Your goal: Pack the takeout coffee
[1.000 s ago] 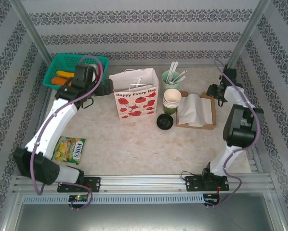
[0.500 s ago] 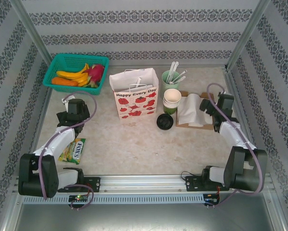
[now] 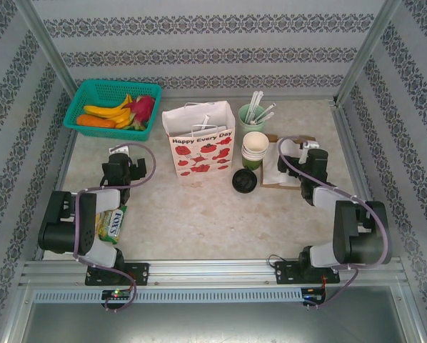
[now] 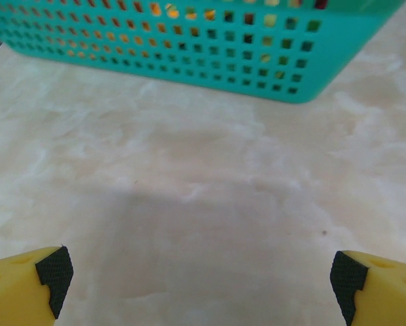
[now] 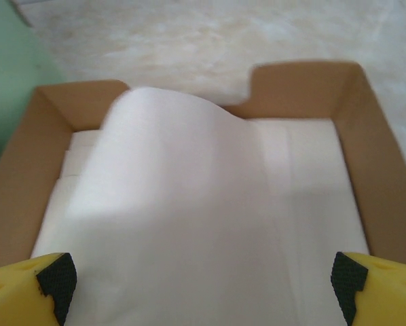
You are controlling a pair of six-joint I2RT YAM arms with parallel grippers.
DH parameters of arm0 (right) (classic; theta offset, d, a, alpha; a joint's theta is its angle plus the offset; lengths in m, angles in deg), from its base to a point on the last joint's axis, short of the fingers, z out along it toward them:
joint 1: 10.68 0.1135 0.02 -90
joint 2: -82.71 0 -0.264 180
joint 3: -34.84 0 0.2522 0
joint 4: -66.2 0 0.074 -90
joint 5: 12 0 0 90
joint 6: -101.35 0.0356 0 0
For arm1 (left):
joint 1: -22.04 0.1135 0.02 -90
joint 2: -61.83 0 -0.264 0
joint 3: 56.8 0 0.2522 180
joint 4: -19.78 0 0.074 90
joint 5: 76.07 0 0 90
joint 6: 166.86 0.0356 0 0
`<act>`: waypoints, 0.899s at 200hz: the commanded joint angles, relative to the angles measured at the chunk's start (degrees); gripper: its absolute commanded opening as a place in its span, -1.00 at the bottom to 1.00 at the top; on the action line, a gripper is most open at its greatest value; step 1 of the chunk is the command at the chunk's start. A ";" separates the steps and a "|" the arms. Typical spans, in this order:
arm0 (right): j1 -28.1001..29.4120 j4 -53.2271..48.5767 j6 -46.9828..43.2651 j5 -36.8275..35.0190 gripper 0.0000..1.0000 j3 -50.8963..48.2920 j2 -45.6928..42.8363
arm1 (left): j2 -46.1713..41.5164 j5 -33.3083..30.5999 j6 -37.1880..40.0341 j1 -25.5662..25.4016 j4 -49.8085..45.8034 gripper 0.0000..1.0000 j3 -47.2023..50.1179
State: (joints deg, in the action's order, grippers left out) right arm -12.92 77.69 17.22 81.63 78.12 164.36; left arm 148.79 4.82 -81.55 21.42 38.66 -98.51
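Note:
A round black lid lies flat on the table just right of the white strawberry-print paper bag [image 3: 201, 146]. My left gripper [image 3: 121, 156] [image 4: 203, 278] is open over bare tabletop on the left, far from the lid and pointing at the teal basket. My right gripper [image 3: 308, 154] [image 5: 203, 278] is open and holds nothing. It hovers low over the white napkins [image 5: 189, 204] in their cardboard tray, to the right of the lid.
The teal basket [image 3: 81, 107] [image 4: 189, 47] of fruit sits at the back left. A stack of lidless cups [image 3: 255, 148] and a mint cup [image 3: 251, 114] [image 5: 13, 81] of utensils stand behind the black lid. The cardboard tray [image 3: 313, 187] [image 5: 366, 176] lies right. A candy packet [image 3: 112, 223] lies near left.
Both arms have folded back toward their bases. The left gripper drew away from the basket; the right one came from the back right to over the napkin tray.

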 commanded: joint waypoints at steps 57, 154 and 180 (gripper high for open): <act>1.26 24.08 -3.81 -0.15 0.96 -6.92 4.43 | 2.44 2.85 2.58 -0.02 16.85 0.99 5.29; 1.32 25.37 -3.90 -0.30 0.96 -7.19 4.82 | 2.65 0.93 2.24 -0.52 16.94 0.99 5.18; 1.37 25.37 -3.86 -0.30 0.96 -7.19 4.79 | 2.60 1.01 2.30 -0.49 17.11 0.99 5.31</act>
State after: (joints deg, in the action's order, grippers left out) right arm -11.31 100.77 12.87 81.90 70.93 169.50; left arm 151.04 5.98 -79.61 21.29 53.22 -93.63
